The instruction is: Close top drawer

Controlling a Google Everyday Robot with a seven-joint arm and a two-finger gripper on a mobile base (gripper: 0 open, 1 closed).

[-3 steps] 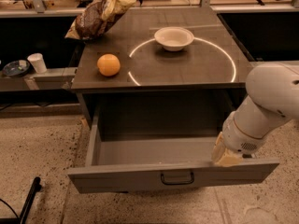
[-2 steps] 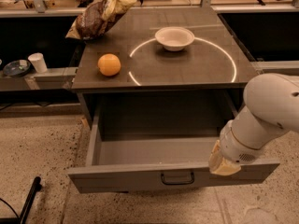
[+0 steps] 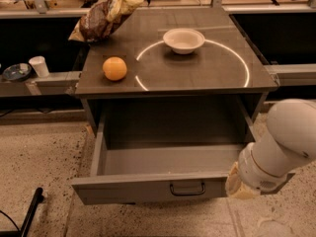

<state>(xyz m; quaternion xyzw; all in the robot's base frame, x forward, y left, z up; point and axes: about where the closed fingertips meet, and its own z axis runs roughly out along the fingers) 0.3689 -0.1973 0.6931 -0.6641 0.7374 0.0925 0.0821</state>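
Observation:
The top drawer (image 3: 148, 189) stands pulled far out of the grey cabinet, and its inside (image 3: 163, 159) is bare. Its flat grey front faces me, with a small dark loop handle (image 3: 187, 188) at the centre. My white arm (image 3: 289, 142) comes in from the right. My gripper (image 3: 239, 187) is at the arm's tan end, low against the right end of the drawer front, just right of the handle. The drawers lower down are out of view.
On the cabinet top (image 3: 207, 75) lie an orange (image 3: 114, 68), a white bowl (image 3: 183, 39) and a chip bag (image 3: 101, 16). A white cup (image 3: 38, 65) and a dark dish (image 3: 16, 72) sit on a low shelf at left. A black bar (image 3: 29, 214) lies on the speckled floor.
My arm has dropped lower and a little to the right, bringing the gripper down to the right end of the drawer front. The drawer stays just as far out.

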